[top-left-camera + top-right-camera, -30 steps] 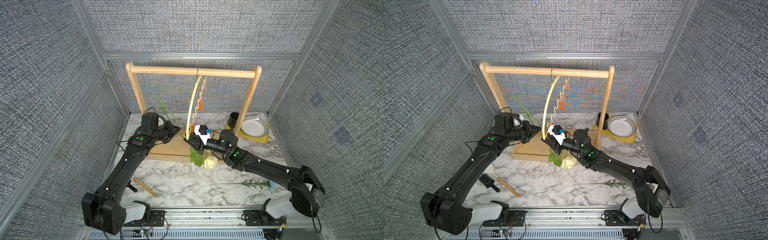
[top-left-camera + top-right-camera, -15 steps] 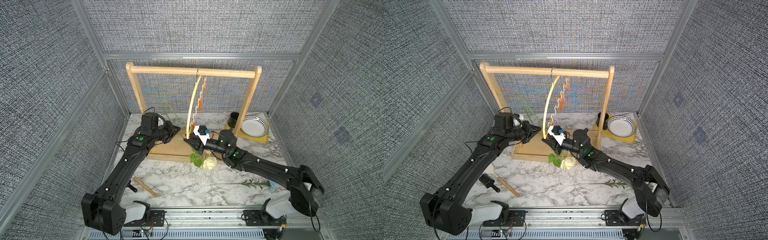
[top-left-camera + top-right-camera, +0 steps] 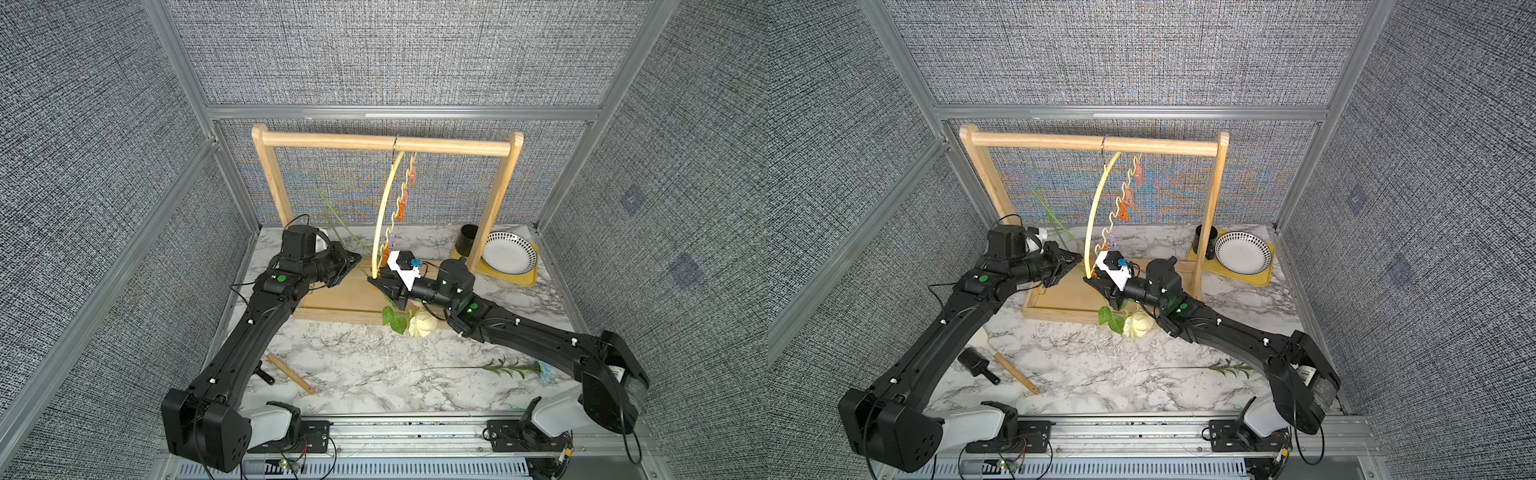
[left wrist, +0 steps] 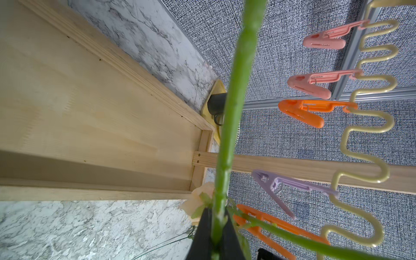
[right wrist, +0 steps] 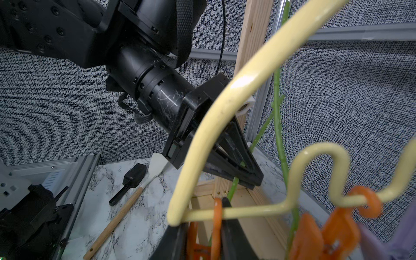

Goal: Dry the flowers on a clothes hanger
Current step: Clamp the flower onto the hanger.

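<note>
Green flower stem (image 4: 227,139) clamped in L jaws, R jaws pinching orange clip (image 5: 216,218) on yellow hanger (image 5: 225,108)

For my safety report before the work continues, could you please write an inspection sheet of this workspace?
Surface: white marble tabletop, no damage seen.
Job's things: clothes hanger hooked on wooden rack; cream-white rose by rack base; pale blue flower lying in front.
Clutter: wooden-handled spatula, small black scoop, black cup, patterned bowl, yellow tray.
Grippers: left tool shut on a green stem; right tool shut on an orange clip.
Cables: black cable at left wrist.
Surroundings: grey fabric walls, aluminium frame.
</note>
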{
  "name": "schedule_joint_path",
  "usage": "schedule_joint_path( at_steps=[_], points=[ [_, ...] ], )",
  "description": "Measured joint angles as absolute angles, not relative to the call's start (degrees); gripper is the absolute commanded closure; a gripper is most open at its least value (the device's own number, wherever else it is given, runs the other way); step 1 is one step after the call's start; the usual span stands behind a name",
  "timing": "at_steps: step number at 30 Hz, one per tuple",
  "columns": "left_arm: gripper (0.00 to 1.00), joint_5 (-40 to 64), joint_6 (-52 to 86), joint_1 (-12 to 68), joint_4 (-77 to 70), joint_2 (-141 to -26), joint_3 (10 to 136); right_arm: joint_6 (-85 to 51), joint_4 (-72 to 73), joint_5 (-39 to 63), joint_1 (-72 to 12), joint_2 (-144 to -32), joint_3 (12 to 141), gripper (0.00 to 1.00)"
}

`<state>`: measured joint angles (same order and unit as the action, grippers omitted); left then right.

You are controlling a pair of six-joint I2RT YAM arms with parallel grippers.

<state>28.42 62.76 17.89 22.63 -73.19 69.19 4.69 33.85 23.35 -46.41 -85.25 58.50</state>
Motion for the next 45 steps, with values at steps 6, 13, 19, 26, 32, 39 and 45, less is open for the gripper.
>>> schedule_joint_path(
  at_steps=[6, 13, 19, 26, 32, 39, 45],
  points=[
    [0.98, 28.4, 62.5, 17.9, 22.6, -73.4, 69.2, 4.7, 33.7, 23.4, -46.4, -85.3, 58.5, 0.75],
    [0.98, 28.4, 62.3, 17.9, 22.6, -73.5, 69.2, 4.5, 33.8, 23.4, -46.4, -85.4, 58.5, 0.74],
    [0.98, 28.4, 62.1, 17.9, 22.6, -73.5, 69.2, 4.4, 33.8, 23.4, -46.4, -85.5, 58.5, 0.67],
    [0.98, 28.4, 61.9, 17.9, 22.6, -73.4, 69.2, 4.2, 33.8, 23.4, -46.4, -85.5, 58.5, 0.62],
    [0.98, 28.4, 61.8, 17.9, 22.6, -73.4, 69.2, 4.0, 33.8, 23.4, -46.4, -85.5, 58.5, 0.6],
    [0.84, 27.2, 61.4, 17.9, 22.7, -73.4, 69.0, 3.8, 33.6, 23.4, -46.4, -85.3, 58.5, 0.52],
    [0.6, 26.6, 60.6, 17.9, 22.7, -72.0, 69.0, 3.9, 33.5, 23.3, -46.4, -85.0, 58.3, 0.51]
  ],
)
